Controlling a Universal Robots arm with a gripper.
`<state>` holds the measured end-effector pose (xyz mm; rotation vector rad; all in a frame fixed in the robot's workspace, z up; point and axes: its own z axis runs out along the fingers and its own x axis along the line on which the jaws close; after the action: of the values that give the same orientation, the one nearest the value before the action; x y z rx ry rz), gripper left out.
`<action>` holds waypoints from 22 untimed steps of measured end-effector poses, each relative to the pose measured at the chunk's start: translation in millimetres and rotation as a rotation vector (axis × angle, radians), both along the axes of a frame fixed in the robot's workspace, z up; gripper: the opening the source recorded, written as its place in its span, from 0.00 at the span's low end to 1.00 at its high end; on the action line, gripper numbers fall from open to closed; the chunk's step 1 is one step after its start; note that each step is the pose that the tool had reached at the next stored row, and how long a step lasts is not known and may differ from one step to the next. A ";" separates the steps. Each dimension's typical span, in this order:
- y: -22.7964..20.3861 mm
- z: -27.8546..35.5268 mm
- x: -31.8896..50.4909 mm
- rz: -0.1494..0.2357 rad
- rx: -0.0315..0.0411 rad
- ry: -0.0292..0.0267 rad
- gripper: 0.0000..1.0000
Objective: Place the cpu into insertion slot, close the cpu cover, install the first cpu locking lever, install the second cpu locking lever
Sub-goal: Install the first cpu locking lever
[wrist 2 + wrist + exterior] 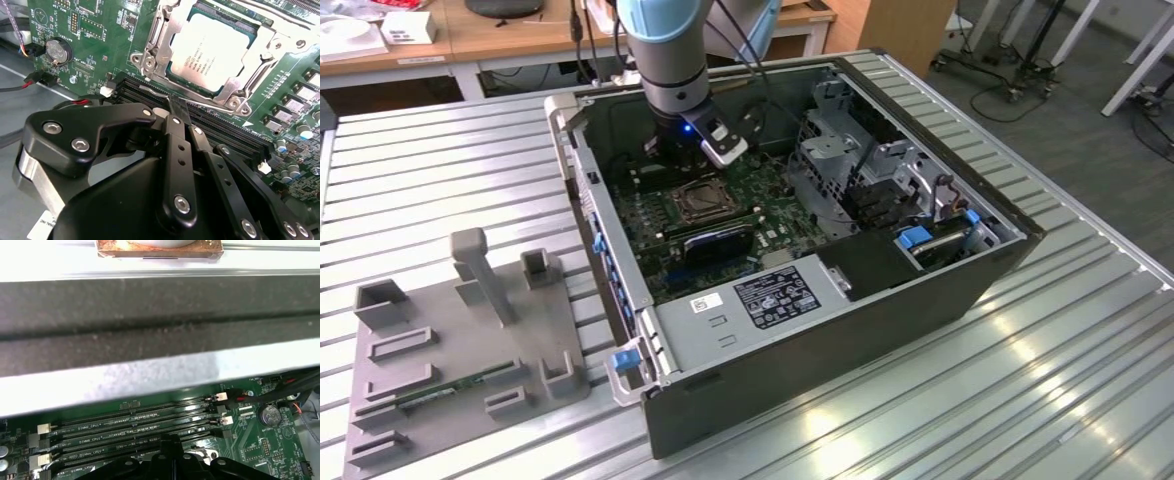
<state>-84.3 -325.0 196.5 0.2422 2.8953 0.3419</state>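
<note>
Your arm reaches down into the open computer case (907,300) on the slatted metal tabletop (440,170), with the end effector (176,111) low over the green motherboard (100,30). In the second wrist view its black fingers (177,135) are drawn together to a narrow tip, touching or nearly so, and nothing shows between them. That tip sits at the long black memory slots (210,125), just beside the near edge of the insertion slot (150,62).

The cpu (210,50) lies flat in the insertion slot, its pale metal top facing up. The cpu cover (235,90) lies down around it as a silvery frame (whether the locking levers are latched, you cannot tell from here). A round coin battery (56,50) sits on the board well off to one side of the socket.

In the exterior view, a grey fixture tray (467,350) rests on the tabletop toward the exterior view's left of the case.
</note>
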 end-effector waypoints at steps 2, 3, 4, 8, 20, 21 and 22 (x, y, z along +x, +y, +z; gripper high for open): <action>0.0 0.5 0.0 0.000 -0.0001 0.0001 0.11; 0.0 0.7 0.0 0.000 0.0000 0.0000 0.11; 0.1 0.9 0.0 0.000 0.0001 -0.0001 0.11; 1.0 1.2 0.0 0.000 -0.0001 -0.0002 0.11; 1.1 0.7 -0.1 -0.014 0.0014 -0.0007 0.11; 0.8 0.4 -0.1 -0.016 0.0013 -0.0007 0.11; 0.6 0.0 0.0 -0.018 0.0013 -0.0007 0.11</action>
<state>-84.3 -324.5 196.5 0.2679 2.8905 0.3408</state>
